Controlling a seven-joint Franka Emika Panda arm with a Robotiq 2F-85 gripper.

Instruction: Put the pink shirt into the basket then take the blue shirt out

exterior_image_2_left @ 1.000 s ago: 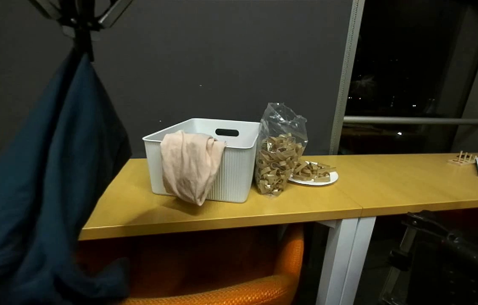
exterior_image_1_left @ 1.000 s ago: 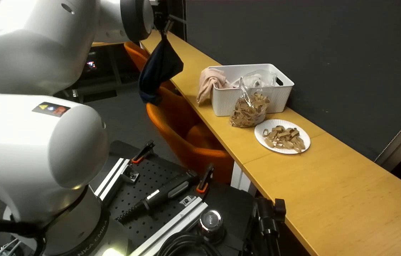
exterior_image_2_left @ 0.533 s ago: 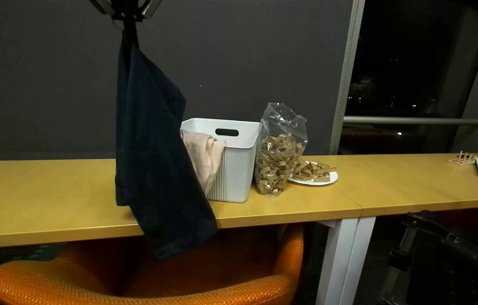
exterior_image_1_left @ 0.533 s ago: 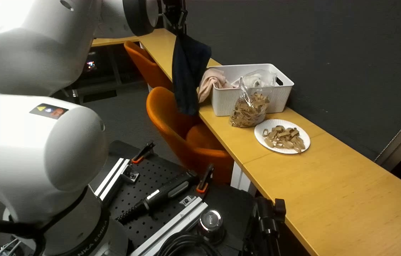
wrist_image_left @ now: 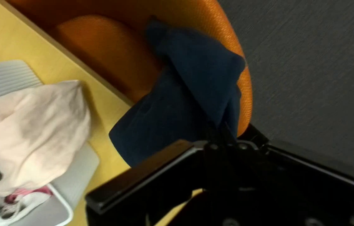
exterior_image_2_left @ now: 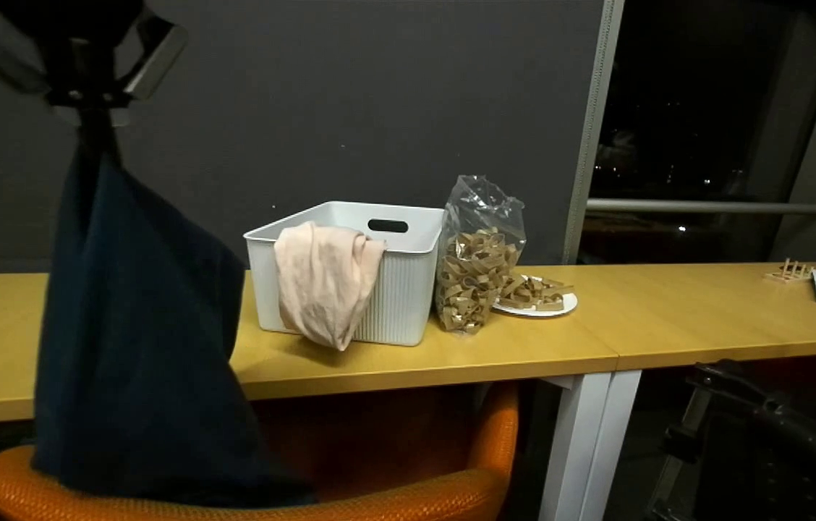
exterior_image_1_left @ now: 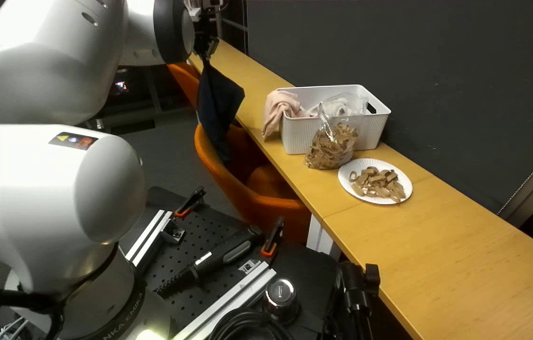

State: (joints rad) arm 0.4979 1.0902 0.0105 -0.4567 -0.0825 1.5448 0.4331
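Clenched on the blue shirt (exterior_image_2_left: pixel 140 347), which hangs over the chair (exterior_image_2_left: pixel 451 495), the gripper (exterior_image_2_left: pixel 93 119) swings back from the basket (exterior_image_2_left: pixel 399 304) and dips — taking-out looks nearly done, though the pink shirt (exterior_image_2_left: pixel 327 284) straddles the basket's edge, partly outside

Curved black band (exterior_image_1_left: pixel 129 314) on the white robot arm (exterior_image_1_left: pixel 35 174): "NKA EMIKA"; dark rectangular sticker (exterior_image_1_left: pixel 73 140) above: yellow warning triangle (exterior_image_1_left: pixel 63 138).

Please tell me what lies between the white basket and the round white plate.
In an exterior view, a clear plastic bag of brown strips stands between the basket and the plate. I cannot tell whether it touches them.
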